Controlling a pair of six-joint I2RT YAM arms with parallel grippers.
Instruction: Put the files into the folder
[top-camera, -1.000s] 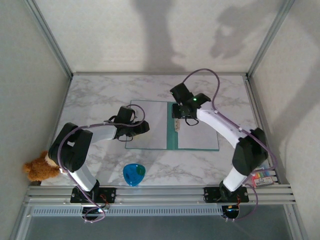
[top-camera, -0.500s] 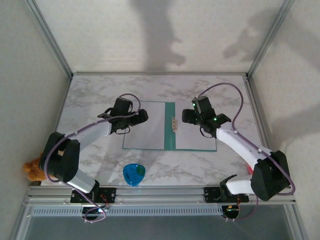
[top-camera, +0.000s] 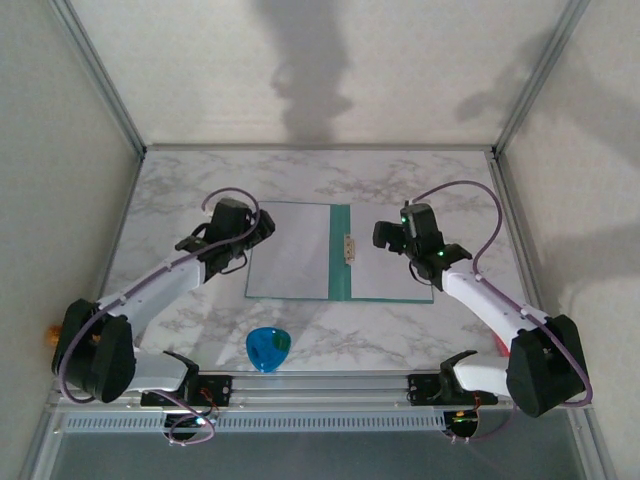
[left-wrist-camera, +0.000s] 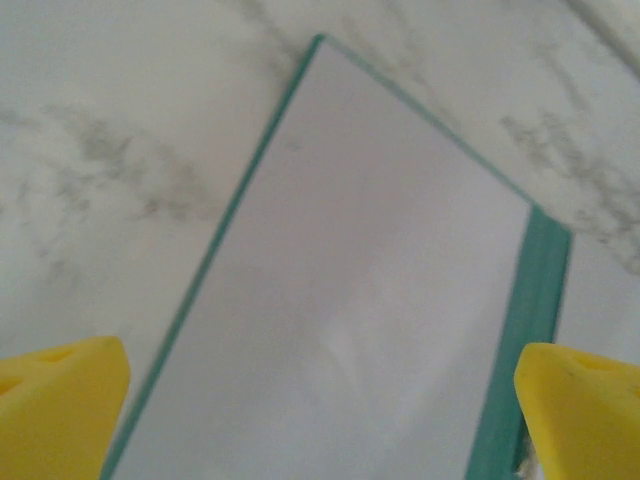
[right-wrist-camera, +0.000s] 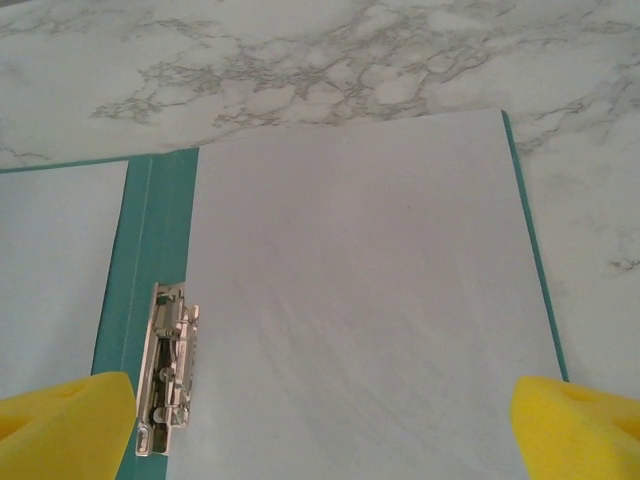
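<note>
Files (right-wrist-camera: 360, 300) seem already laid on the right half of the open folder (top-camera: 340, 262) mid-table (top-camera: 180, 200), with the left gripper (top-camera: 262, 230) and right gripper (top-camera: 385, 236) both spread and empty, so the next move likely calls for folding the left cover over.

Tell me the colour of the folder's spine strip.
Teal green. The spine strip shows best in the right wrist view, beside the metal clip.

You get even, soft light. Dark shadows fall on the back wall (top-camera: 310, 70) (light comes from the near side). Your left wrist view blurs the folder (left-wrist-camera: 535, 290); the right wrist view is sharp.
</note>
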